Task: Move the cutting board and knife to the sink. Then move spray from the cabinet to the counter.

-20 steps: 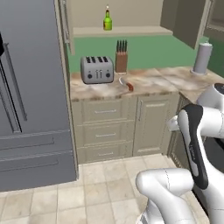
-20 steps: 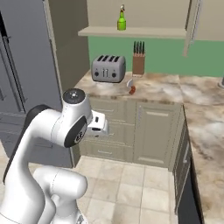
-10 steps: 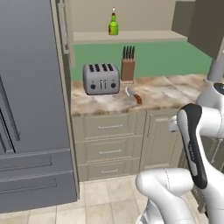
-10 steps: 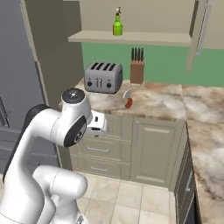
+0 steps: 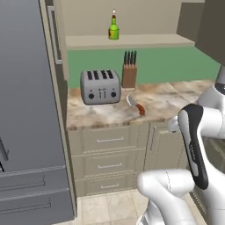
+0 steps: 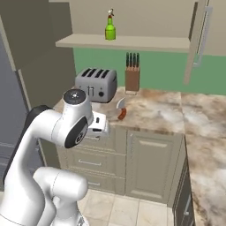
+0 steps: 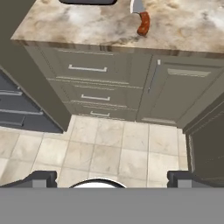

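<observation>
Here we are facing the counter [image 5: 110,115], and the knife [image 5: 136,105] lies flat on the stone just in front of the toaster [image 5: 100,86] and the knife block [image 5: 129,70], blade pointing back toward the toaster, reddish handle toward the counter's front edge. Up on the cabinet [image 6: 201,37] shelf stands the spray [image 6: 110,27], green bottle upright, well above everything else. The gripper [image 7: 111,178] hangs well short of the counter, looking down at tiled floor and drawer fronts, its two fingertips spread wide with nothing between them. I can't pick out the cutting board or the sink from any of these angles, so where they lie is unknown. Now the risks, as I judge them. The knife is thin and lies flat on hard stone, so a pinch that comes down off-centre could skate it sideways, and with the handle near the front edge a shove could tip it onto the floor. Coming in too far back risks clipping the toaster or the knife block. The arm is folded tight against the base and starts from above counter height, so a reach that dips too low might catch the counter lip or a drawer handle. And later, the spray is tall and narrow on a high shelf: a nudge could topple it.
</observation>
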Tool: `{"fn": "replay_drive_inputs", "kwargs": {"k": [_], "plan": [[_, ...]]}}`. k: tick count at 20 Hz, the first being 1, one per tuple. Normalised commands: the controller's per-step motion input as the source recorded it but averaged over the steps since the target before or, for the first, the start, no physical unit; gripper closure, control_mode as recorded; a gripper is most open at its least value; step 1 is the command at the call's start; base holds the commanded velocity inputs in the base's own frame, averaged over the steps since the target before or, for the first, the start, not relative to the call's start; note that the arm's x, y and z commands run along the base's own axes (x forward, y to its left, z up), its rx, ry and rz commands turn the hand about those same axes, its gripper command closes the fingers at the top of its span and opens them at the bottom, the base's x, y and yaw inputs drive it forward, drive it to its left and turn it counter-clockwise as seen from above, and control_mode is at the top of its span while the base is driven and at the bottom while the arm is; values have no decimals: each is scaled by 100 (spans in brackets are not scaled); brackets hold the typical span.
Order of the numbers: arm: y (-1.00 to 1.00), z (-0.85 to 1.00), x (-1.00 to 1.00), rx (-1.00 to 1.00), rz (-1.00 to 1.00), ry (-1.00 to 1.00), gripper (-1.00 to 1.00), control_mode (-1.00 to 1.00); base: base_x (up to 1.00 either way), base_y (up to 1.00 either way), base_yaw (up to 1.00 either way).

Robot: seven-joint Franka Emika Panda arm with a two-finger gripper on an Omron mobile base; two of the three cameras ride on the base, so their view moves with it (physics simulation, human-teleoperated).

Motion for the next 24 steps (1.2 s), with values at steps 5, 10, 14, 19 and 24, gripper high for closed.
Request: {"fn": "replay_drive_inputs", "kwargs": {"k": [5,10,14,19,24], "plan": [[0,0,0,0,0,0,-100,100,41,-18,0],[0,0,0,0,0,0,-100,100,44,-21,0],[0,0,0,0,0,0,-100,100,56,-19,0],[0,0,0,0,0,0,-100,100,61,-18,0],[0,0,0,0,0,0,-100,100,60,-20,0]]}}
